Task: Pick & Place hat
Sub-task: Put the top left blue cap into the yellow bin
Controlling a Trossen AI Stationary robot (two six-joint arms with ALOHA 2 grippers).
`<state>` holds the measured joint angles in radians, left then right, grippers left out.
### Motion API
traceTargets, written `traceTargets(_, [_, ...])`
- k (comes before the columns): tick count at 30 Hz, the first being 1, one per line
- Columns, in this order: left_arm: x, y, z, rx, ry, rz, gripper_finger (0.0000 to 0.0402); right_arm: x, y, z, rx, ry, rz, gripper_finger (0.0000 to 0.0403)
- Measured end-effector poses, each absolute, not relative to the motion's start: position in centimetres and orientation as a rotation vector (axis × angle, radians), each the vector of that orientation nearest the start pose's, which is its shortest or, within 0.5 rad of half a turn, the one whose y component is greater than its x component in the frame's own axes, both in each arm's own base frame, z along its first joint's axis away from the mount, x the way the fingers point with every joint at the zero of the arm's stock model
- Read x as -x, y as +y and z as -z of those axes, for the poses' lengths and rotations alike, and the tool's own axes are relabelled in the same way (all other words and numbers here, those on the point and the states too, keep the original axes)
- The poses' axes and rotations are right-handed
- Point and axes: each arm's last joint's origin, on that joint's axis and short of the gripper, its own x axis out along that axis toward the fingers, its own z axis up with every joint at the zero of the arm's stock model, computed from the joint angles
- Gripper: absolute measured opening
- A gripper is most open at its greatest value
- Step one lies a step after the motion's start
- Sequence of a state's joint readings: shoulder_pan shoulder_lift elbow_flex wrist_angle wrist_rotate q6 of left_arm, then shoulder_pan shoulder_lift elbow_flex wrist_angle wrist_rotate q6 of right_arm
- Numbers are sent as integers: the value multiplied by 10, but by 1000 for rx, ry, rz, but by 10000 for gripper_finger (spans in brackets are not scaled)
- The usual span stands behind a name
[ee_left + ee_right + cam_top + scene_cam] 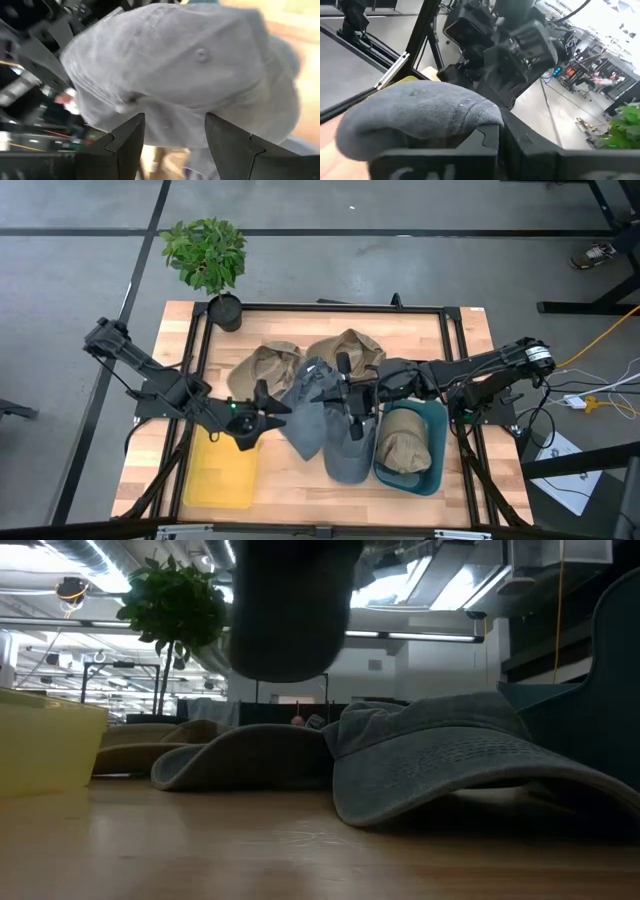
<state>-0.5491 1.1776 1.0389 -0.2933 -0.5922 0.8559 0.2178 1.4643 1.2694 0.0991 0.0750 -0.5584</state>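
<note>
A grey-blue hat (308,408) hangs above the middle of the table, with my right gripper (341,392) shut on it. In the left wrist view its crown (200,65) fills the picture. My left gripper (270,410) comes from the left and stands open, a finger (127,142) on either side of the hat's lower edge. A second grey hat (350,452) lies brim down on the wood. Two tan hats (265,365) lie behind it. My right gripper pinches a fold of the grey-blue hat's cloth (470,117) between its two fingers, coming level from the table's right side. The hat is lifted clear of the table and hangs beside and below the fingers. My left gripper: I cannot tell whether its fingertips touch the hat.
A yellow bin (222,475) stands at the near left. At the near right a teal bin (436,465) holds a tan hat (405,442). A potted plant (208,255) stands at the far left corner. A black frame (330,308) rims the table.
</note>
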Motion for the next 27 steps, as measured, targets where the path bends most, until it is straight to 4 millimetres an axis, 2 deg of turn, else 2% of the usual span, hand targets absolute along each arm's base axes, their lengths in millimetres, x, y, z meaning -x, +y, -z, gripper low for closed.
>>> traceTargets(5, [-235, -124, -337, -1157, 301, 83, 205, -332, 71, -368, 534, 58, -165, 4])
traceTargets(13, [-240, -127, -341, -1158, 235, 64, 205, -334, 69, -365, 492, 82, -142, 4])
traceTargets(27, [-241, -130, -346, -1176, 147, 121, 196, -341, 42, -360, 290, 141, -34, 4])
